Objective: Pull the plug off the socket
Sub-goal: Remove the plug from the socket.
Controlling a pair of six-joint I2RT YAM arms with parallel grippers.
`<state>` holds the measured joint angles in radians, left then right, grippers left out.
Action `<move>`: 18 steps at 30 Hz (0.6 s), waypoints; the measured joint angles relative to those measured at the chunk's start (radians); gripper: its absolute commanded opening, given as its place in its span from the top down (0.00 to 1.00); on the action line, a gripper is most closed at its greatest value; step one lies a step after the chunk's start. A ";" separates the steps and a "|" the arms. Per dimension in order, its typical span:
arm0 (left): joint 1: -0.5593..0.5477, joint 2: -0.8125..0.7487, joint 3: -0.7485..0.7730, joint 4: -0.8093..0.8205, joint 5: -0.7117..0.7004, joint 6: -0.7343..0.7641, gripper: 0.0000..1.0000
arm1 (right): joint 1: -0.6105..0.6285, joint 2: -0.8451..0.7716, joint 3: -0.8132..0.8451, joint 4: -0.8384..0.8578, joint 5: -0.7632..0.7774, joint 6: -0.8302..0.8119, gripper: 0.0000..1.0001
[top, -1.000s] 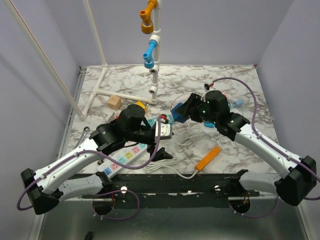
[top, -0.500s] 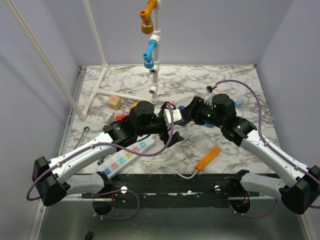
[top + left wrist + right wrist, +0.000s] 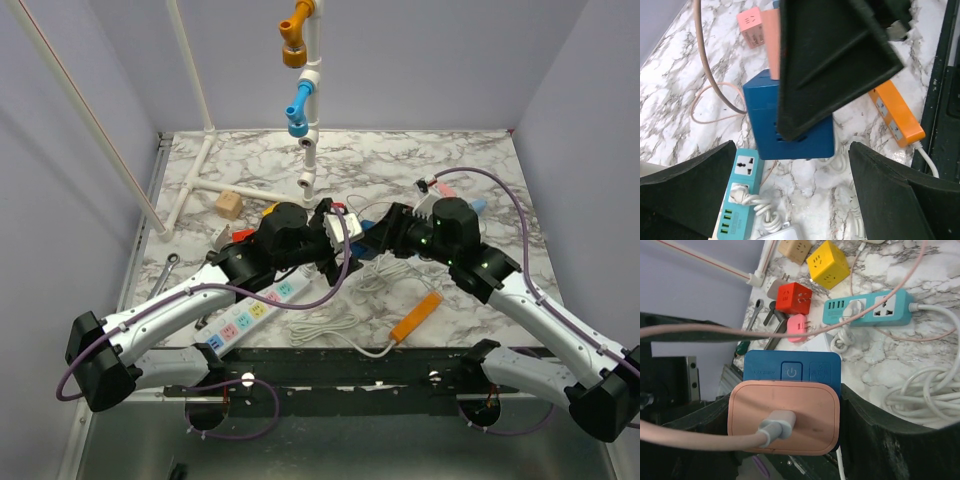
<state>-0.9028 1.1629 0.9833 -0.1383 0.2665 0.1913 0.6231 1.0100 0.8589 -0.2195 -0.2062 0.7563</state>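
My right gripper [image 3: 790, 412] is shut on a blue cube socket [image 3: 790, 367] and holds it above the table. A salmon plug [image 3: 785, 415] with a salmon cable [image 3: 690, 440] sits flush on the cube's face. My left gripper [image 3: 795, 200] is open and empty just below the blue cube [image 3: 790, 120], with one of the right gripper's fingers [image 3: 830, 60] in front of the cube. In the top view the two grippers meet at mid-table, left [image 3: 342, 232] and right [image 3: 382, 232]. The long white power strip with pastel outlets [image 3: 250, 312] lies untouched at the front left.
A teal power strip [image 3: 870, 310] with a white coiled lead lies under the grippers. Yellow [image 3: 827, 262], red [image 3: 794, 297], pink [image 3: 797, 325] and tan [image 3: 229, 205] cube sockets lie to the left. An orange strip [image 3: 415, 316] and white cord coils [image 3: 925, 390] lie in front. A white pipe frame [image 3: 310, 150] stands behind.
My left gripper has swung away from the white strip, toward the far side of the table, to the blue cube. My right gripper has shifted slightly forward with the cube still in it.
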 measured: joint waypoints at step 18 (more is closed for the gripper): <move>0.005 0.000 -0.001 0.014 0.078 0.003 0.02 | 0.004 -0.029 -0.065 0.177 -0.133 0.065 0.93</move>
<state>-0.8982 1.1633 0.9825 -0.1246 0.3443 0.1944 0.6273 0.9813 0.7937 -0.0425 -0.3389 0.8215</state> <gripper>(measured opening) 0.983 0.671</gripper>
